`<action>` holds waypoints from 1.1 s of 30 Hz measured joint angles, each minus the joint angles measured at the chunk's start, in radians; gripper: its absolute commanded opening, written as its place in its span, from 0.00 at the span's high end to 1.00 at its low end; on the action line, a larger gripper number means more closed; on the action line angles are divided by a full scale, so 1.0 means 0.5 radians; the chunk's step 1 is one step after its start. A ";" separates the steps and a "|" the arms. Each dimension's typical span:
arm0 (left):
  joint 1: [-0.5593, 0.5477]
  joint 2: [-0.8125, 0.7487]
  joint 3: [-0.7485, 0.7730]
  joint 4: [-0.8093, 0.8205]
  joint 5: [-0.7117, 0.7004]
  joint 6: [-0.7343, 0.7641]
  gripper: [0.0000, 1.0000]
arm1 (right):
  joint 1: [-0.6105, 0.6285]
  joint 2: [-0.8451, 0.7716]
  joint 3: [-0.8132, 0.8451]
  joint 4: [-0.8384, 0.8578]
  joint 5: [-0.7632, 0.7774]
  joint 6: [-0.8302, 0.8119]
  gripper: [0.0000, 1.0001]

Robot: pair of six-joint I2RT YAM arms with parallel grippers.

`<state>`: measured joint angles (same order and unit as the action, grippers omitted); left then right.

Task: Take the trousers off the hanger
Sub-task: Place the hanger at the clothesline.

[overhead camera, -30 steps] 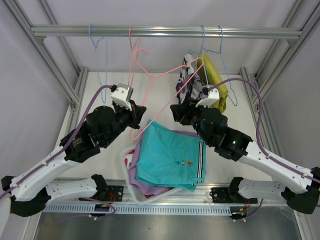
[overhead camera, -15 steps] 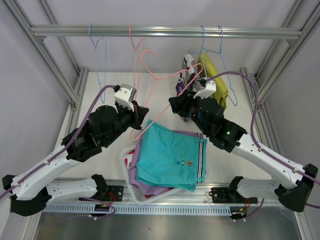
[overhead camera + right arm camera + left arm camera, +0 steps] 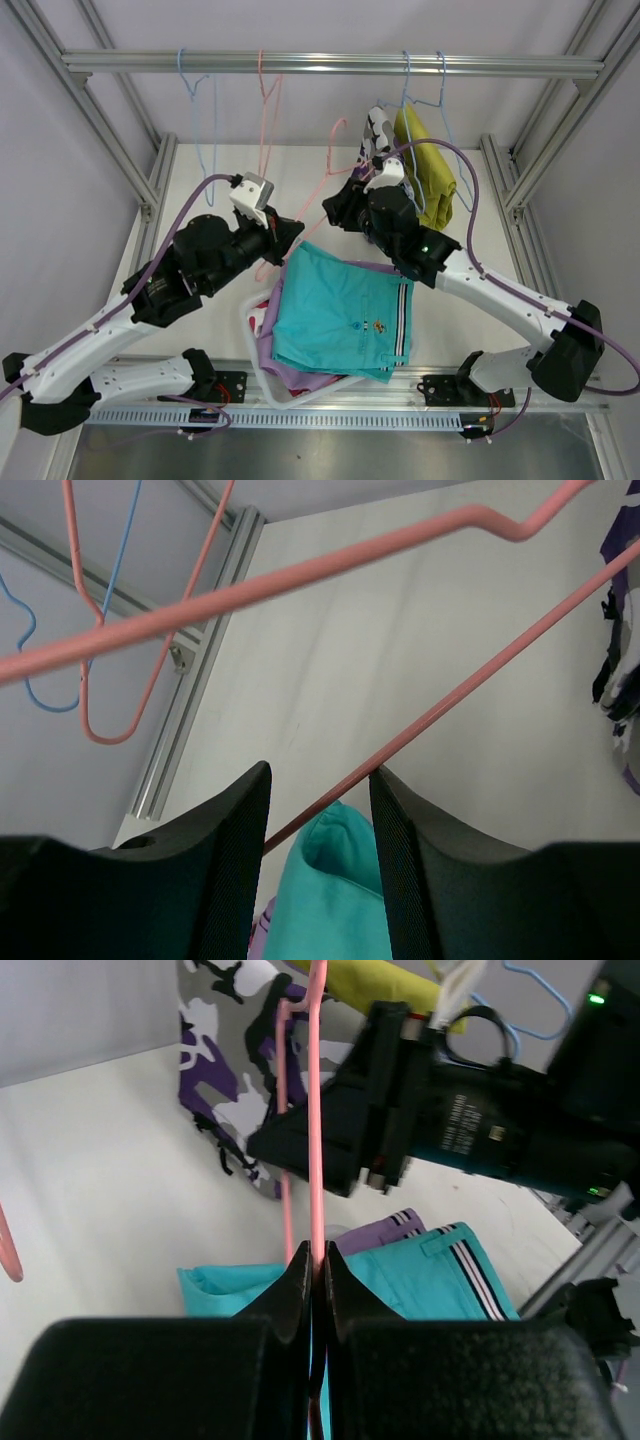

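Observation:
My left gripper [image 3: 284, 233] is shut on a sloping shoulder of an empty pink hanger [image 3: 329, 152]; in the left wrist view the jaws [image 3: 316, 1260] pinch the wire [image 3: 318, 1110]. My right gripper [image 3: 336, 211] is open, and the hanger's bar [image 3: 470, 685] runs between its fingers [image 3: 320, 810], touching the right one. Teal shorts [image 3: 345, 310] lie on top of lilac shorts [image 3: 290, 375] in a white tray. Camouflage shorts [image 3: 377, 135] and mustard shorts [image 3: 432, 170] hang on blue hangers at the back right. A bit of red-and-white cloth [image 3: 261, 318] shows at the pile's left.
The white tray [image 3: 266, 385] sits at the near middle. An empty blue hanger [image 3: 198, 110] and an empty pink hanger [image 3: 268, 100] hang on the rail [image 3: 330, 64]. Aluminium frame posts stand at both sides.
My right arm has swung left and back, bringing its open jaws around the pink hanger's bar. The hanger has turned, its hook moving right. My left gripper has kept its hold.

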<state>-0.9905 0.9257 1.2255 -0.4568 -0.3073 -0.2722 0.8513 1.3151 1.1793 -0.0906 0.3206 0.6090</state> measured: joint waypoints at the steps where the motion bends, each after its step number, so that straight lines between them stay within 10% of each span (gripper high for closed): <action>1: 0.000 -0.015 -0.022 0.022 0.040 -0.002 0.99 | -0.002 0.021 0.008 0.004 -0.011 0.002 0.52; 33: 0.020 0.389 0.172 -0.171 0.828 -0.191 0.99 | -0.067 0.117 0.343 -0.116 -0.092 -0.121 0.41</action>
<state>-0.9806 1.1202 1.3113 -0.5423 0.1066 -0.3676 0.8177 1.3739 1.3510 -0.1486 0.2749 0.5484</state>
